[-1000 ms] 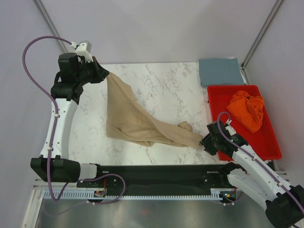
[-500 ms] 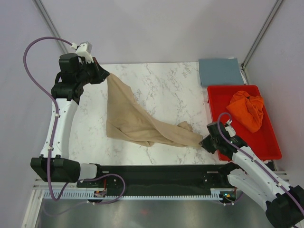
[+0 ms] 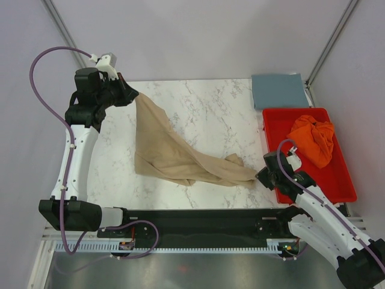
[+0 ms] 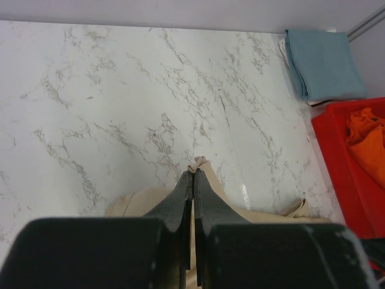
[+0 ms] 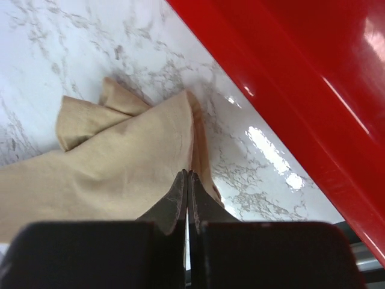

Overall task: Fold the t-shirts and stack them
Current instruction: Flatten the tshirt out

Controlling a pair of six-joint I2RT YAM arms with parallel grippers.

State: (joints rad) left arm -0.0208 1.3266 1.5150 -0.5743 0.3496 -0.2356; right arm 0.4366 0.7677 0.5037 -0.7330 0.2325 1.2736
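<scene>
Left tool [image 3: 131,95] is raised over the far left corner of the bench [image 3: 216,111]. Its jaws are pressed together on one corner of the tan t-shirt [image 3: 171,153], and in its wrist view a small nub of cloth pokes out past the tips. My right tool [image 3: 260,179] is low at the near right, just beside the red tray [image 3: 269,123], with its jaws likewise together. Its wrist view shows the shirt's folded edge running into the tips, so I judge it pinched there, though the bite looks thin.

The shirt hangs from the raised corner down onto the bench, then runs as a twisted, bunched band across to the right tool. I read this two-ended hold as a way to pull the cloth out straight and lay it flat for folding. The folding itself is not yet begun.

Further out, the slate-blue t-shirt [image 3: 278,90] lies folded square at the far right corner, likely the base of the stack. The orange t-shirt [image 3: 313,141] sits crumpled in the tray along the right edge, well apart from either tool.
</scene>
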